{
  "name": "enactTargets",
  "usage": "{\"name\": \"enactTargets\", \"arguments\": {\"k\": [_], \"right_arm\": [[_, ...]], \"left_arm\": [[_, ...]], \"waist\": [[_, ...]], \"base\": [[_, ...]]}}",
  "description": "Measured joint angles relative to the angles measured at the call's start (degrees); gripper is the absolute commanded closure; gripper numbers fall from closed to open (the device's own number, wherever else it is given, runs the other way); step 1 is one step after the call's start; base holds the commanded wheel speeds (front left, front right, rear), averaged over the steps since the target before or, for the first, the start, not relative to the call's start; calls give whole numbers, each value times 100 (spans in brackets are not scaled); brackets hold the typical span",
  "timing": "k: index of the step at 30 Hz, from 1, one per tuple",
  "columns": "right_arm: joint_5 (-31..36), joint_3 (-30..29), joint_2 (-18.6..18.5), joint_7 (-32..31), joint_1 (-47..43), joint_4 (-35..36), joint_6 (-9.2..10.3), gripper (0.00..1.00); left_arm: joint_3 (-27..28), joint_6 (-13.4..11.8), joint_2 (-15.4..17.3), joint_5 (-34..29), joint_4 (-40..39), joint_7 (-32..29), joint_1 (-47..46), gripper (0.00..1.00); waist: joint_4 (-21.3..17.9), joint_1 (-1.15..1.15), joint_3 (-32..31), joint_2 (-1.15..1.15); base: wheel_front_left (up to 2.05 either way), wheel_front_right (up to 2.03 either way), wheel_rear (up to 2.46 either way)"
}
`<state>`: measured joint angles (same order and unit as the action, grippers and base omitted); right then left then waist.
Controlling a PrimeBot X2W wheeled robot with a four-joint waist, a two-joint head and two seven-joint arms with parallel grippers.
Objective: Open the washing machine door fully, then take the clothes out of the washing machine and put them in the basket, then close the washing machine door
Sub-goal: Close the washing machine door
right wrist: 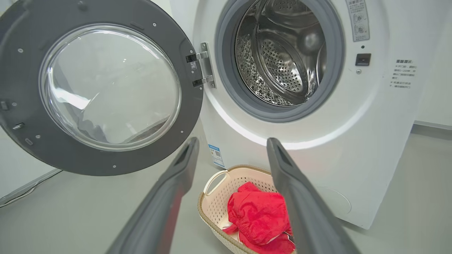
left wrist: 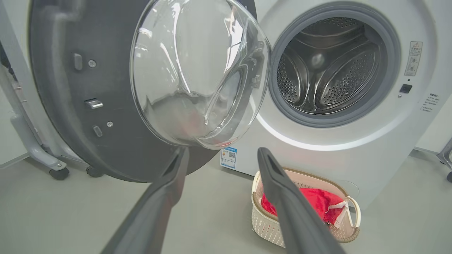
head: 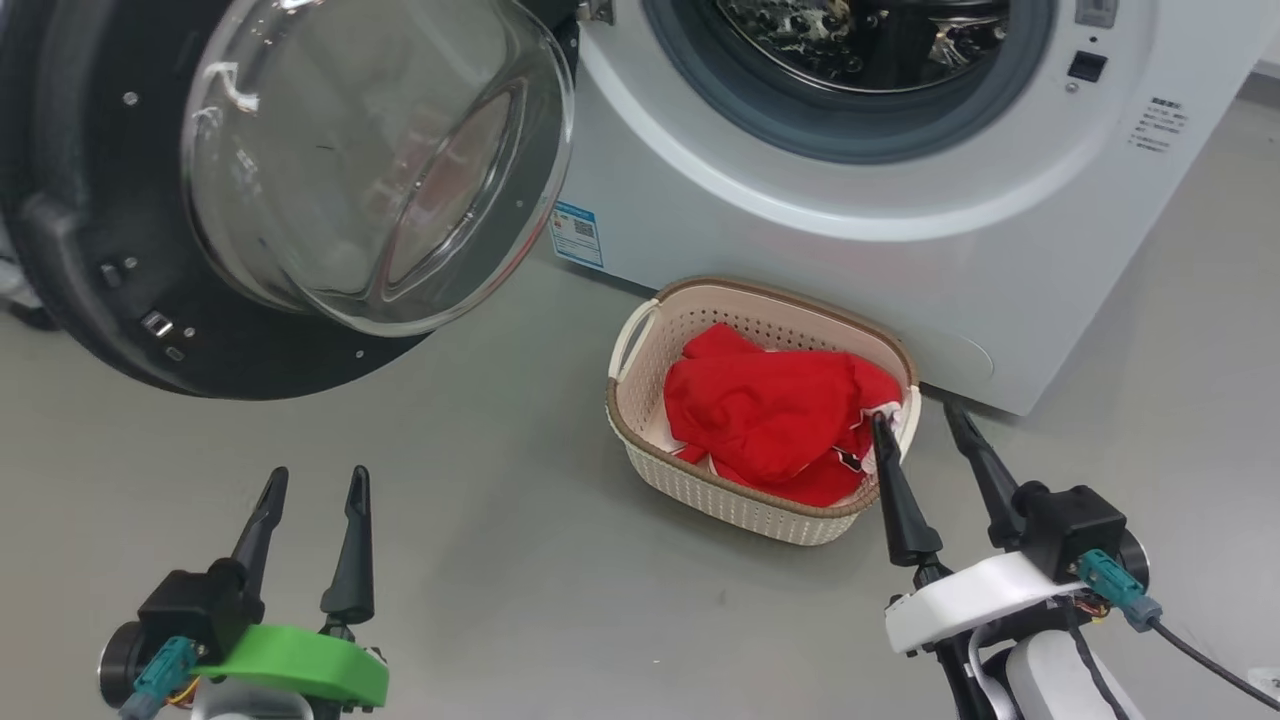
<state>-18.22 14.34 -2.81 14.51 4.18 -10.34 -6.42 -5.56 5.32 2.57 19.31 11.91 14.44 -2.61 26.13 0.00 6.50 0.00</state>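
At the lower left of the head view, the left gripper (head: 319, 472) is seen above the grey floor (head: 500, 580), with its two dark fingers held apart and closed on nothing. Above it, the washing machine door (head: 300, 190) is swung wide open to the left and hangs from a metal hinge (right wrist: 204, 65) at the left edge of the opening. Its bulging glass bowl is turned outward into the room. Just right of the door, a small blue sticker (head: 578, 233) is stuck low on the front of the white washing machine (head: 800, 230). The grey rubber ring (head: 850, 135) and the perforated steel drum (head: 870, 40) are exposed. In front of the machine, the cream basket (head: 720, 495) is set on the floor close to the machine's lower front panel. The red clothes (head: 770, 410), edged with a little white trim, are piled inside it. At the lower right, the right gripper (head: 914, 412) is held with its fingers spread wide. One fingertip is seen against the right end of the basket and the other beside it over the floor. Whether the basket is touched cannot be told.
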Motion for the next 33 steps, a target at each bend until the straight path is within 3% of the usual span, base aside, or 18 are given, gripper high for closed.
{"name": "enactTargets", "arguments": {"k": [10,33], "right_arm": [[-44,406,4,0,8,-110,-9,0],[-94,503,-1,0,144,-288,-55,0]], "left_arm": [[305,-110,0,0,-263,0,271,0],[422,-157,0,1,-553,0,442,0]], "waist": [[384,0,-245,0],[427,0,-185,0]], "base": [[0,0,0],[0,0,0]]}}
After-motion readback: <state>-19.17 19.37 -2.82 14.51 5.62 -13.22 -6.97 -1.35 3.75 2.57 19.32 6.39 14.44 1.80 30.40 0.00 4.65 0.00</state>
